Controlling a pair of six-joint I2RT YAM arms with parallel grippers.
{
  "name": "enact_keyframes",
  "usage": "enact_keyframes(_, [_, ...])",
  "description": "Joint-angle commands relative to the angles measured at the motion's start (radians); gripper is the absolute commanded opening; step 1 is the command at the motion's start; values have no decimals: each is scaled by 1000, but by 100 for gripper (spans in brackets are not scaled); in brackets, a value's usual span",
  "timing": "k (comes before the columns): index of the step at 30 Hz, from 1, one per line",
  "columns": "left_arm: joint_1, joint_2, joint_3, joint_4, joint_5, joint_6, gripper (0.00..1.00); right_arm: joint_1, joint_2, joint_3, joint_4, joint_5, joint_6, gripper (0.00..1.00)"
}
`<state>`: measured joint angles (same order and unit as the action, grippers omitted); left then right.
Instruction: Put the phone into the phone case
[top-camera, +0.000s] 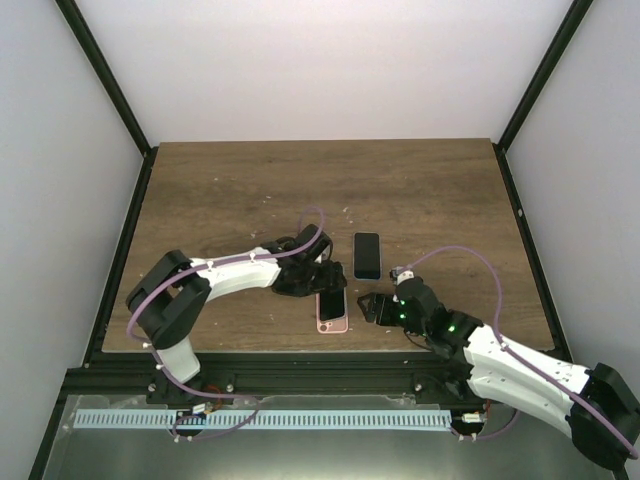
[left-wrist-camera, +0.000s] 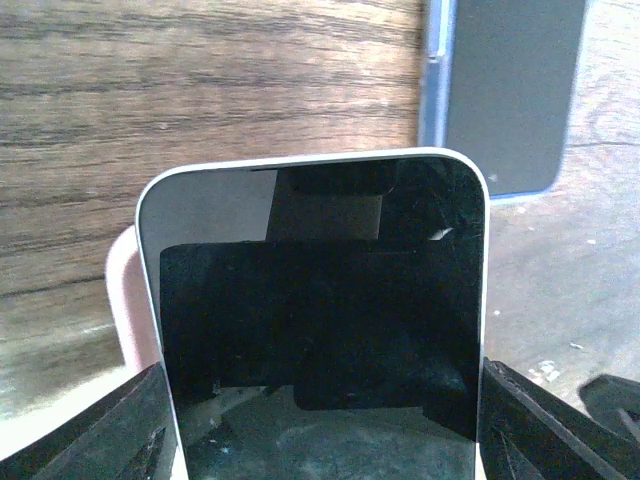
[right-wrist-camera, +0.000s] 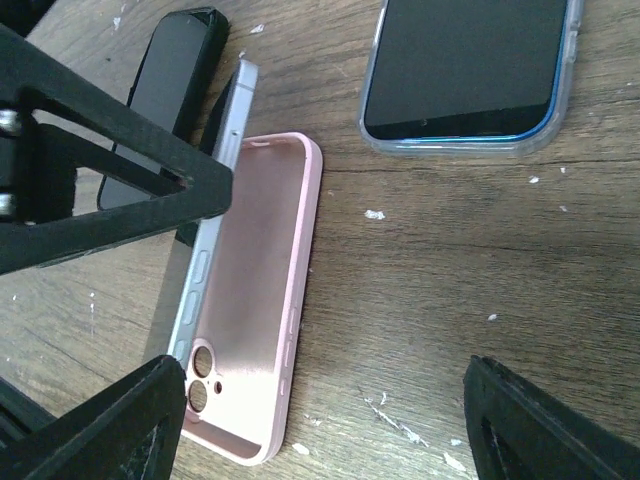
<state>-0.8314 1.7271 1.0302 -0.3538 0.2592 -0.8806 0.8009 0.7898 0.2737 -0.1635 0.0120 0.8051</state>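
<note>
The phone has a black screen and a white-silver edge. My left gripper is shut on its sides and holds it tilted just above the empty pink phone case. The case lies open side up on the table near the front edge. In the right wrist view the phone's silver edge hides the case's left wall. My right gripper is open and empty, just right of the case.
A second phone in a clear bluish case lies screen up just beyond the pink case; it also shows in the right wrist view. The wooden table is walled in by a black frame.
</note>
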Motion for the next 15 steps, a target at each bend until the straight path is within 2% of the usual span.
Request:
enact_keyframes(1, [-5,20,16,5,-42,24,50,-6,-9,-7,22,-7,10,77])
enact_keyframes(4, [-6,30,20,-7,-46,22,51,-6,-9,-14,29,-9,11,77])
enact_keyframes(9, [-6,29,15,-24,-67,19,59,-6,-7,-15,31,-9,9,77])
enact_keyframes(15, [-8,22,23,-42,-57,18,59,-6,-6,-21,33,-9,8,77])
